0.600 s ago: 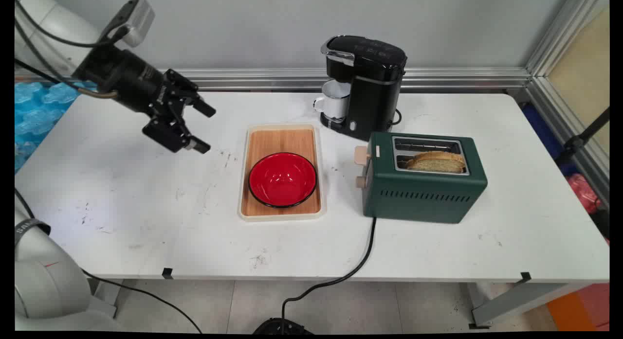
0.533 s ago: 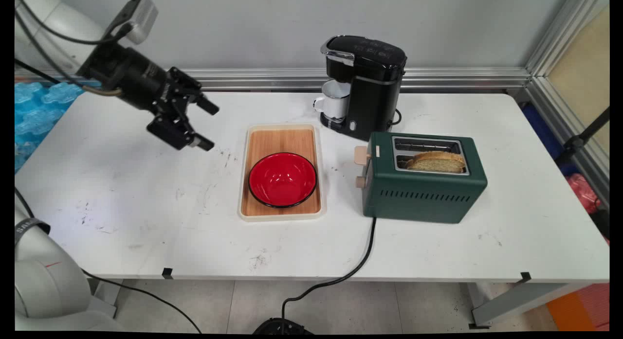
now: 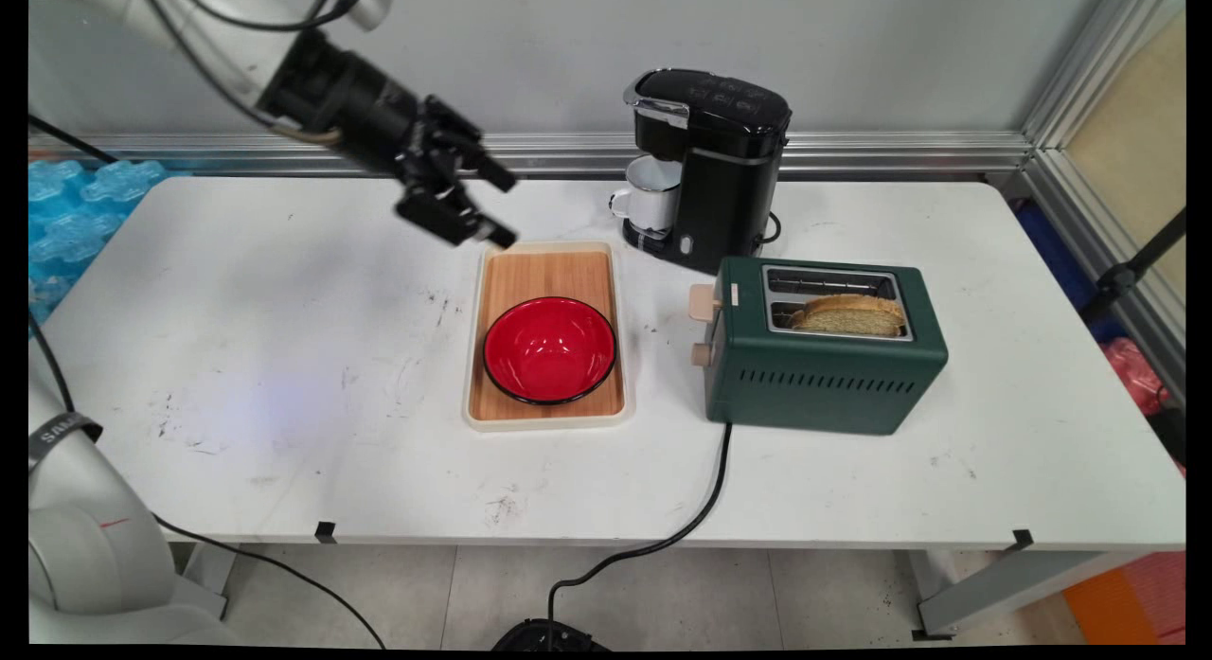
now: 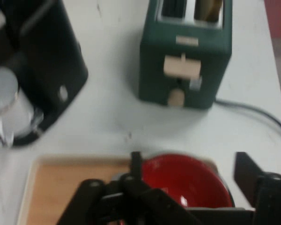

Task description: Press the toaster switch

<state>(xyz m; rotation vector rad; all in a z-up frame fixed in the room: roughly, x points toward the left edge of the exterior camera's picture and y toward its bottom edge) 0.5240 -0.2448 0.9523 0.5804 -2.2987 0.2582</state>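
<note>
While poised above the wooden tray's far left corner, gripper spread wide, holding nothing. Red bowl seated on tray, near green toaster. Could clip the coffee maker if swung further right.

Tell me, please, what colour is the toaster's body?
Dark green toaster, clearest in the main view.

Red bowl (black rim), tan tray — cream edge, green toaster, black coffee maker
</note>
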